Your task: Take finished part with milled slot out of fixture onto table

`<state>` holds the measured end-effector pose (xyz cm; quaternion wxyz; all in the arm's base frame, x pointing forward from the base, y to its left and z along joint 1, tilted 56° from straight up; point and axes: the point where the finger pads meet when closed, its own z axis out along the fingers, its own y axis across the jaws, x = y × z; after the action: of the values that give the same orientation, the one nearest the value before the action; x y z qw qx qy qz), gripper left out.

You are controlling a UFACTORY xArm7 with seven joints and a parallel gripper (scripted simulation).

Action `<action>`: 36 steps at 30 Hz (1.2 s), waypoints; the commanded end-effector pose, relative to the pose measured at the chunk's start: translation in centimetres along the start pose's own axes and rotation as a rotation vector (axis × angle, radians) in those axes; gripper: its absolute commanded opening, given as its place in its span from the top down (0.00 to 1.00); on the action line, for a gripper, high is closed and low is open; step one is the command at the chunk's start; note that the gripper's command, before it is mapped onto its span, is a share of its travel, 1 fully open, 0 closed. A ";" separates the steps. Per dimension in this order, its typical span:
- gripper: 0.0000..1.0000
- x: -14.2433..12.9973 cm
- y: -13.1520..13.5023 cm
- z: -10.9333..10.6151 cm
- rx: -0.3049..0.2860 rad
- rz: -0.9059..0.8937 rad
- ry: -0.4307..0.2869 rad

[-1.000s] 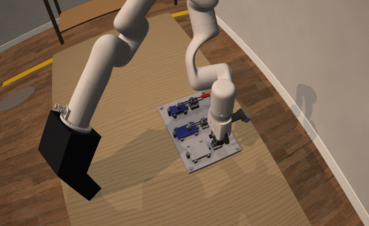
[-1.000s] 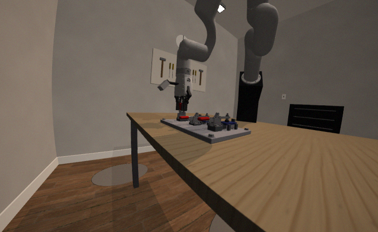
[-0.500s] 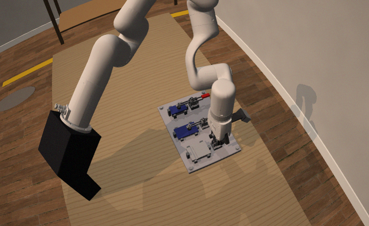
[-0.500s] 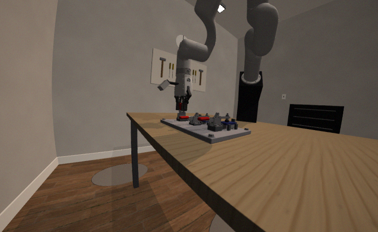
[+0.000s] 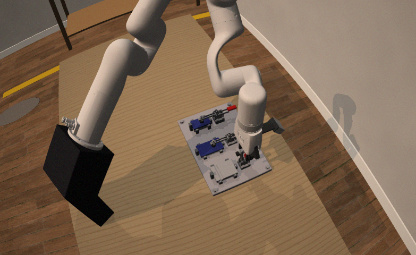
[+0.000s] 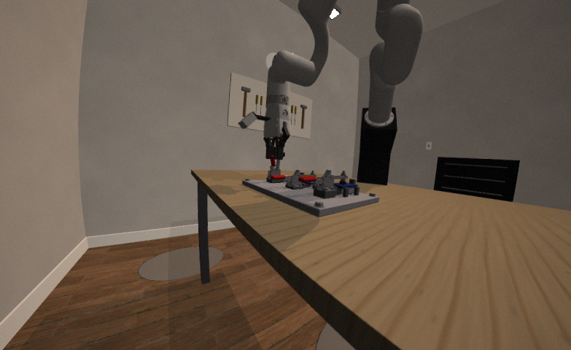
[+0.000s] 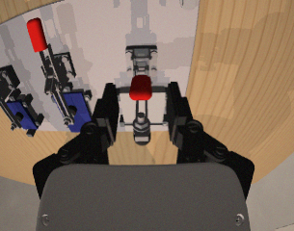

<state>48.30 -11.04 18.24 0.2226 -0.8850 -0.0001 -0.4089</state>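
The grey fixture plate (image 5: 260, 167) (image 6: 297, 200) (image 7: 95, 19) lies on the table. The grey finished part (image 5: 224, 170) sits in its nearest nest. Two blue blanks (image 5: 200, 124) (image 5: 209, 147) (image 7: 76, 106) (image 7: 18, 112) sit in the other nests under their clamp arms. The finished part's clamp has its red handle (image 5: 244, 155) (image 6: 273, 161) (image 7: 141, 88) standing upright. My gripper (image 5: 247, 156) (image 6: 275, 152) (image 7: 142, 95) is open and straddles that handle, with a gap on each side. The far clamp's red handle (image 5: 231, 107) and the middle clamp's red handle (image 7: 37, 35) lie flat.
The black arm base (image 5: 74, 167) stands at the table's left edge. The plate sits near the table's right edge (image 5: 286, 148). Bare table top (image 5: 146, 104) stretches to the left of the plate and in front of it.
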 end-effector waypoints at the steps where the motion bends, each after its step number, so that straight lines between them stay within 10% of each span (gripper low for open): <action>1: 0.53 0.0 0.0 -1.0 -0.001 0.000 0.001; 24: 0.53 0.0 0.0 -2.6 -0.001 0.000 0.001; 25: 0.00 0.0 0.0 -2.6 -0.001 0.000 0.001; 36: 0.00 0.0 0.0 -2.4 -0.001 0.000 0.001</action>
<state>46.55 -11.90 19.59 0.2234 -0.8851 -0.0006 -0.4083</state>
